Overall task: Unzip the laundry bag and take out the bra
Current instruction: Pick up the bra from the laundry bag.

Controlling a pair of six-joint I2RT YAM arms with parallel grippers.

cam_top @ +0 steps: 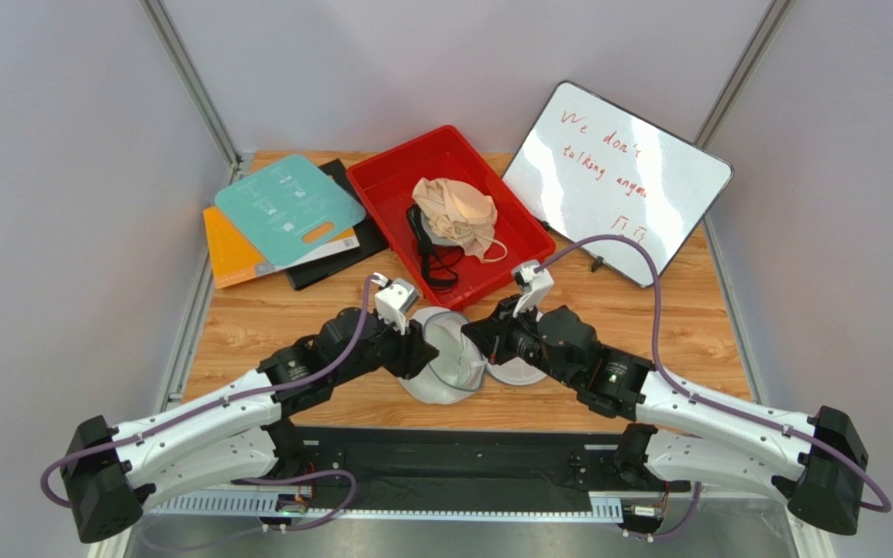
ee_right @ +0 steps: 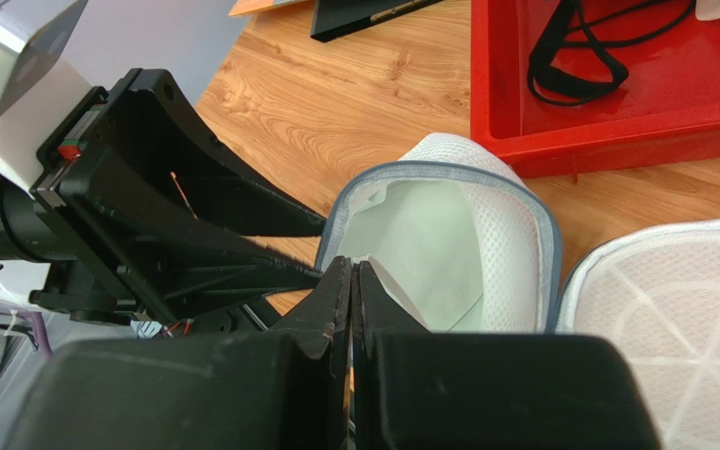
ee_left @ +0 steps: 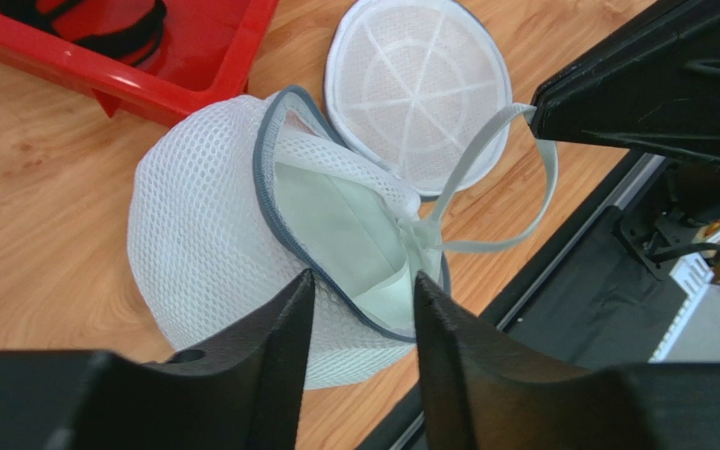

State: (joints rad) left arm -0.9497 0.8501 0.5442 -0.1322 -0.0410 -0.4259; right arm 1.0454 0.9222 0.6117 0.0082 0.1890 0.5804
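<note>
Laundry bag (ee_left: 204,234), a round white mesh dome with a grey zipper band at its rim, lies on its side on the pale wooden table (cam_top: 696,326), just in front of the two arms. Its mouth gapes wide and shows a smooth pale green bra inside. A thin white strap loop (ee_left: 552,173) rises from the bra to the tip of the right gripper (ee_right: 352,277). That gripper's fingers are pressed tight together beside the bag's opening; whether the loop is nipped between them is not clear.

The left gripper (ee_left: 359,314) hovers over the near edge of the zipper band. Its two black fingers are apart and close on nothing.

A second round white mesh disc (ee_left: 415,84), ribbed like a wheel, lies flat on the table and touches the bag.

A soft beige fabric bra (cam_top: 454,213) is outside the bag. It is bunched in a shallow red plastic tray (cam_top: 393,186) just behind the bag, lying over some black straps (cam_top: 434,262).

Left of the tray, a teal board (cam_top: 288,209), an orange board (cam_top: 224,250) and a black board (cam_top: 329,265) overlap in a stack. To the right, a whiteboard (cam_top: 620,174) with red handwriting is propped at a tilt.
</note>
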